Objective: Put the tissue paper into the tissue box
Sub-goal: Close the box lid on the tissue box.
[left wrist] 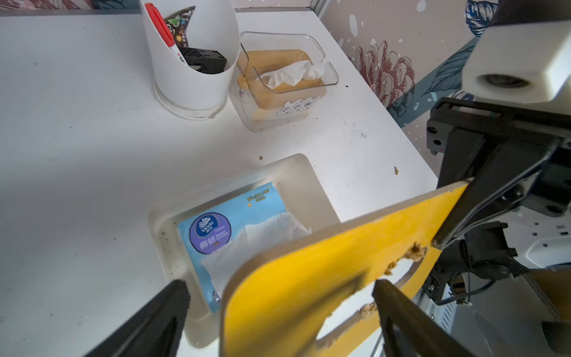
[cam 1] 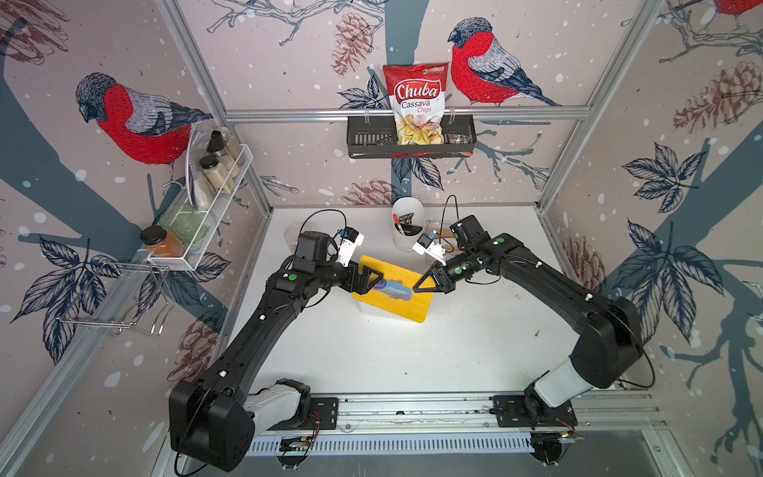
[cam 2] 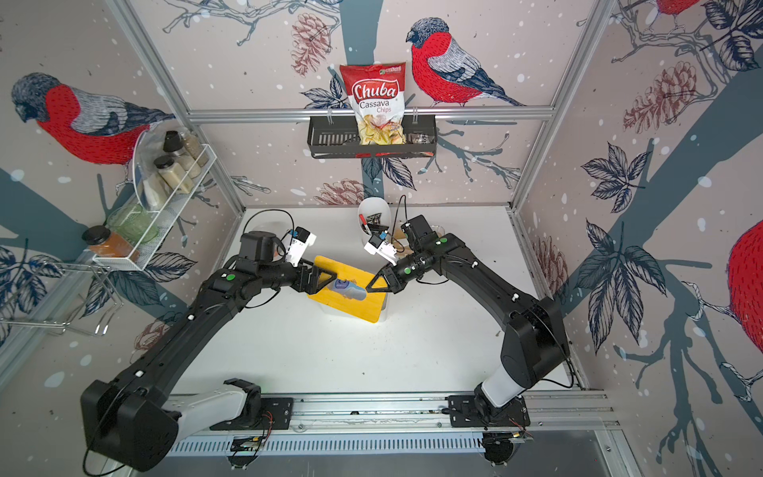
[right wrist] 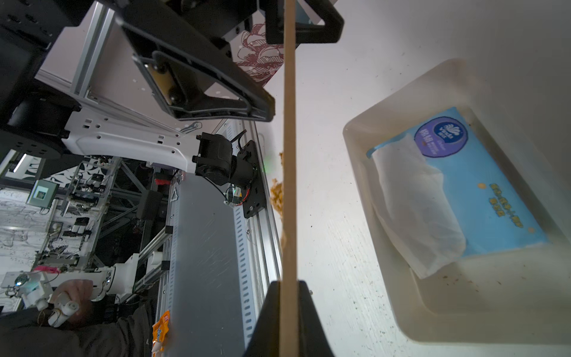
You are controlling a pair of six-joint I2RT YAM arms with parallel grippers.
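- I see the tissue pack lying flat inside the white tissue box, label up. A white sheet pokes out of its slit and drapes over the pack.
- tissue box sits on the white tabletop, its opening exposed in both wrist views.
- right gripper is clamped on one edge of the yellow lid. It holds the lid tilted up on edge over the box, not seated on it.
- left gripper has its jaws spread wide with one finger on each side of the lid, and it holds nothing. I can't tell whether either finger touches the board.
- in both top views the two grippers face each other across the lid near mid-tabletop, and the blue pack shows between them.
- brown crumbs cling to the rim of the lid's slot.
- toward the back wall stands a white holder with a red marker in it. Just beside it is a clear dispenser with a tissue sticking out.
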